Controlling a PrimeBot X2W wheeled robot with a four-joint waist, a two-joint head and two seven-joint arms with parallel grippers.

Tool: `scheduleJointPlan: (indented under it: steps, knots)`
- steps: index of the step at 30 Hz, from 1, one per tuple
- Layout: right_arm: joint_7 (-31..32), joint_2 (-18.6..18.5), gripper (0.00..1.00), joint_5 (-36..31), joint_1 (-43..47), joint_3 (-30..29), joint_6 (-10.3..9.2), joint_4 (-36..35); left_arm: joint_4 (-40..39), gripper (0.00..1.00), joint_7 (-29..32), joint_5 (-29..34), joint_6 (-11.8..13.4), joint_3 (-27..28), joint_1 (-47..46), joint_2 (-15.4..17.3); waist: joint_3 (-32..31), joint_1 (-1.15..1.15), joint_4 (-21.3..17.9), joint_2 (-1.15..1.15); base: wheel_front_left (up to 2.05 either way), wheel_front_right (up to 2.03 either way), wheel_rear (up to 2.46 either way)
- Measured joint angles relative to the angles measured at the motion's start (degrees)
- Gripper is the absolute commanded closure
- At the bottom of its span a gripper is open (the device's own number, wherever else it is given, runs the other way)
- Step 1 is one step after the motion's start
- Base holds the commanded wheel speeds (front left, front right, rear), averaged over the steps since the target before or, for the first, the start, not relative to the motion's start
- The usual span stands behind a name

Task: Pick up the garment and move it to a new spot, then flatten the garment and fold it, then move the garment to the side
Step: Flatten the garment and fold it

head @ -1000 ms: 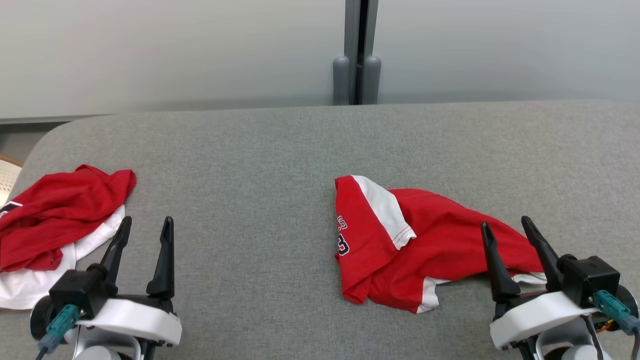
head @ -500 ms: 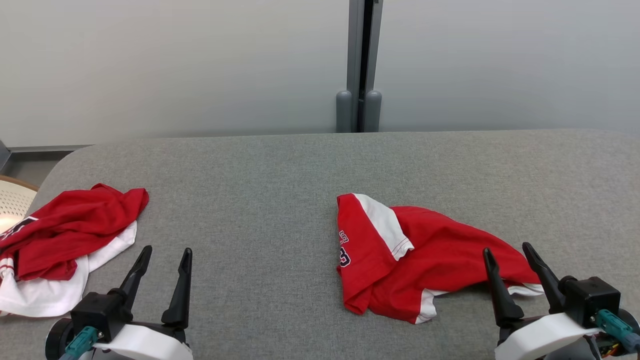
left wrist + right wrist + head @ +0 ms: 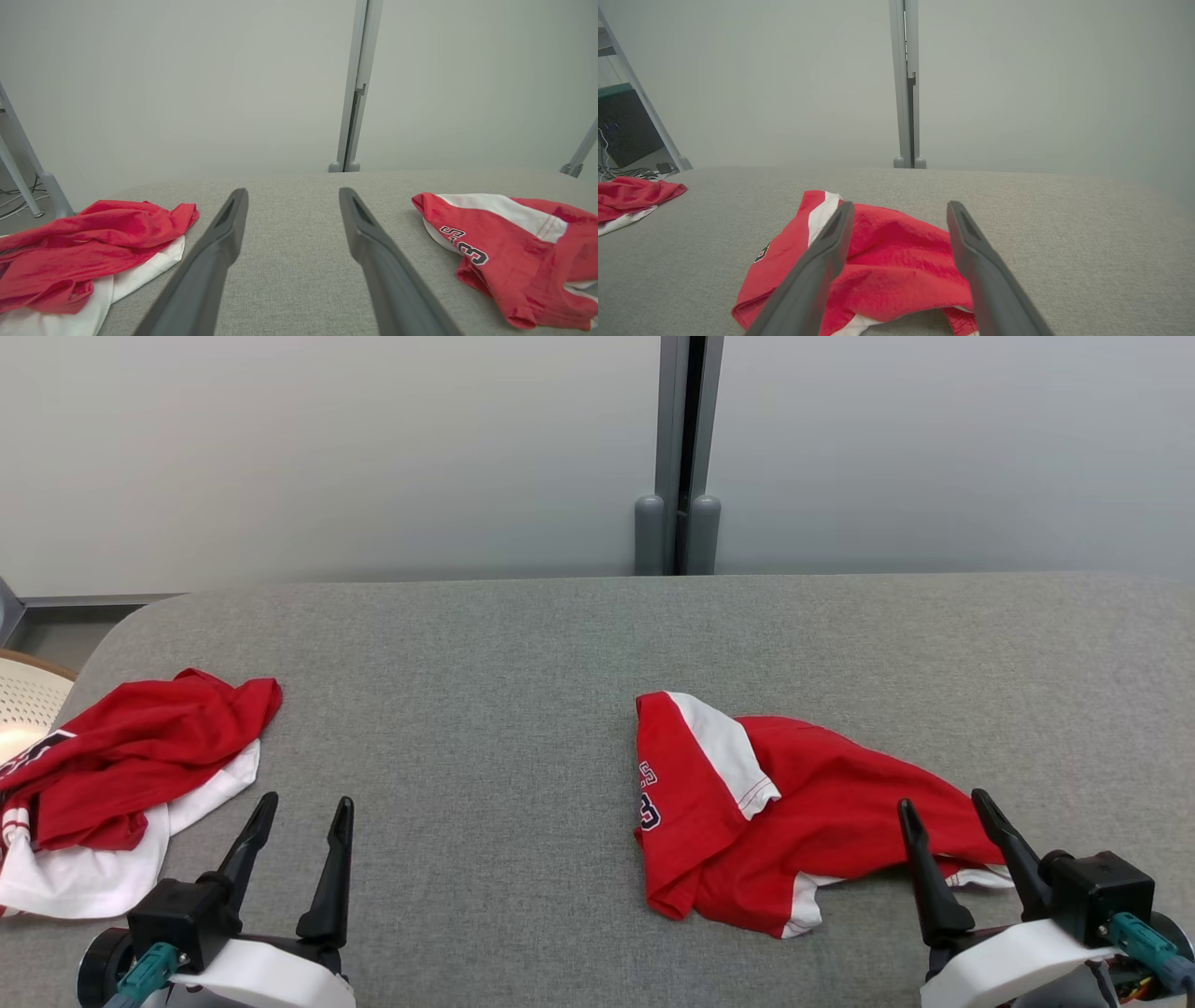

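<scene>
Grey cloth covers the wide table (image 3: 523, 644), and most of it lies bare. On its right half, toward the near edge, sits the garment (image 3: 822, 803), a red jersey with white panels. It is crumpled into a loose mound, one sleeve flopped across the body and a hem tucked under. It rests wholly on the table and nothing is lifting it. A second red-and-white heap (image 3: 121, 775) is bunched at the far left edge, well apart from the first. I cannot tell whether it belongs to this job, and it is not folded either.

At the garment's near side hangs the right gripper (image 3: 942, 798), its two dark fingers spread wide with nothing caught between them. From its own wrist camera the fingers frame the red mound (image 3: 887, 261), though I cannot tell whether the tips touch the cloth. The left gripper (image 3: 307, 800) is likewise spread and empty, over bare table between the two piles and nearer the left one.

To my eye the job has hardly begun. No pick-up has been made, so the carry to a new spot, the flattening, the fold and the final shift aside all remain. A small dark number (image 3: 644, 803) printed on the garment faces up.
</scene>
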Motion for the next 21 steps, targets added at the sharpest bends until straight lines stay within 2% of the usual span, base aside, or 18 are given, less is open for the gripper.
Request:
scheduleJointPlan:
  steps: [6, 11, 17, 21]
  knots:
    - [0.43, 0.0, 0.0, 0.01, -0.13, 0.52, 0.0, 0.92, -0.05, 0.0, 0.16, -0.04, -0.05, -0.49, -0.58, -0.03, 0.55, 0.0, 0.81, 0.0, 0.0, 0.0, 0.0]
    - [1.25, 0.04, 0.0, 0.44, -2.66, 3.69, 0.0, 4.28, -0.13, 0.0, 0.13, 0.2, -0.52, -1.36, -3.05, -0.54, 2.0, 0.0, 2.28, 0.0, 0.0, 0.0, 0.0]
    - [1.13, 0.49, 0.0, 1.51, -8.97, 7.27, 0.0, 12.67, 0.11, 0.0, -0.59, 0.78, -1.31, -2.21, -6.22, -1.51, 4.58, 0.0, 4.77, 0.0, 0.0, 0.0, 0.0]
    - [0.37, 0.76, 0.0, 1.82, -12.87, 7.62, 0.0, 19.06, 0.71, 0.0, -1.0, 0.89, -1.76, -2.66, -7.31, -1.97, 5.98, 0.0, 6.32, 0.0, 0.0, 0.0, 0.0]
